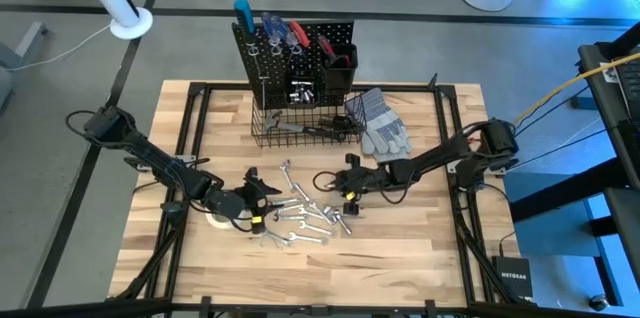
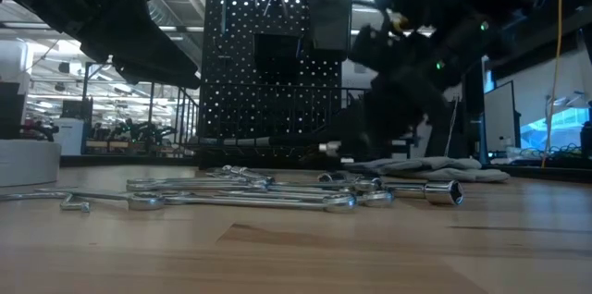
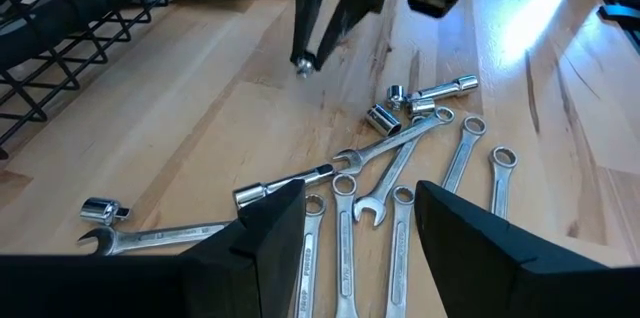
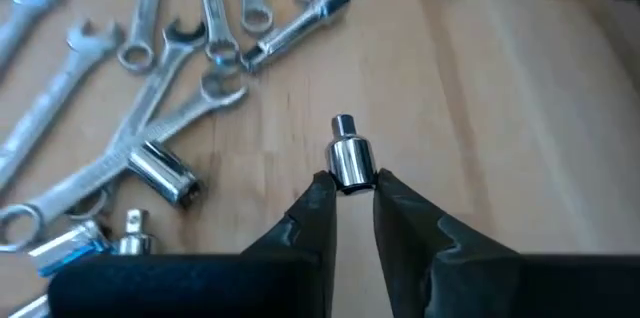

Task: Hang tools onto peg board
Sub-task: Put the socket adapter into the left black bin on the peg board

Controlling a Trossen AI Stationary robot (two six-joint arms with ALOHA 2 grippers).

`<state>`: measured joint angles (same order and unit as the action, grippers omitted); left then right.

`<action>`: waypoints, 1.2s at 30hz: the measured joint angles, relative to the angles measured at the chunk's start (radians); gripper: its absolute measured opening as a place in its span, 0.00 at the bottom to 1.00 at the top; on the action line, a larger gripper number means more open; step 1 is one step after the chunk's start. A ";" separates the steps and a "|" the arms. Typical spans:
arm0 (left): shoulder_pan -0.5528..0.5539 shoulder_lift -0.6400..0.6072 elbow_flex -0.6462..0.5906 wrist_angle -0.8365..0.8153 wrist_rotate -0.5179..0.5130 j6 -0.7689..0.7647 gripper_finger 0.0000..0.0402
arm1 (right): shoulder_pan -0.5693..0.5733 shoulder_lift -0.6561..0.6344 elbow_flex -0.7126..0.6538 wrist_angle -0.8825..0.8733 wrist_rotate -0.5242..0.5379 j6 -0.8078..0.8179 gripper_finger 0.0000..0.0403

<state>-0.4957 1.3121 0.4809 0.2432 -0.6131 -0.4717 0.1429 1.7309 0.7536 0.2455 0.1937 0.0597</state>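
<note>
From above, the black perforated peg board (image 1: pixel 295 53) is standing upright at the far edge of the pale wooden table (image 1: pixel 420 258), with red- and blue-handled screwdrivers (image 1: pixel 285 33) hanging on it and a black wire basket (image 1: pixel 300 126) at its base. A pair of grey work gloves (image 1: pixel 380 123) is lying just beside the basket. A scatter of silver wrenches (image 1: pixel 305 220) is lying mid-table between the two arms. The left gripper (image 1: pixel 262 195) is hovering at the pile's left edge; the right gripper (image 1: pixel 345 180) is moving above the table at its right edge.

At table height, the long silver wrenches (image 2: pixel 240 197) are lying flat in front of the peg board (image 2: pixel 268 63), and a silver socket (image 2: pixel 442 191) is lying on its side to their right.

Through the left wrist camera, the left gripper (image 3: pixel 360 223) is hanging over the wrenches (image 3: pixel 400 188) with its jaws spread and nothing between them.

Through the right wrist camera, the right gripper (image 4: pixel 350 190) is pinching a small shiny steel socket (image 4: pixel 349 161) between its fingertips, above bare wood just beside the wrenches (image 4: pixel 170 48).
</note>
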 joint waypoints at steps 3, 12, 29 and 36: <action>0.000 0.000 0.000 0.000 0.000 0.000 0.45 | 0.001 -0.041 0.000 -0.003 0.005 0.000 0.14; 0.000 0.000 0.000 -0.001 0.000 0.002 0.45 | 0.068 -0.190 0.001 0.045 0.173 -0.068 0.15; 0.000 0.000 0.000 0.001 0.000 0.010 0.45 | -0.045 -0.142 0.381 0.154 0.391 -0.361 0.15; 0.000 0.000 0.000 -0.001 0.000 0.010 0.45 | -0.168 -0.011 0.529 0.147 0.391 -0.381 0.15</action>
<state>-0.4957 1.3119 0.4808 0.2425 -0.6134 -0.4614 -0.0251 1.7200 1.2825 0.3927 0.5849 -0.3215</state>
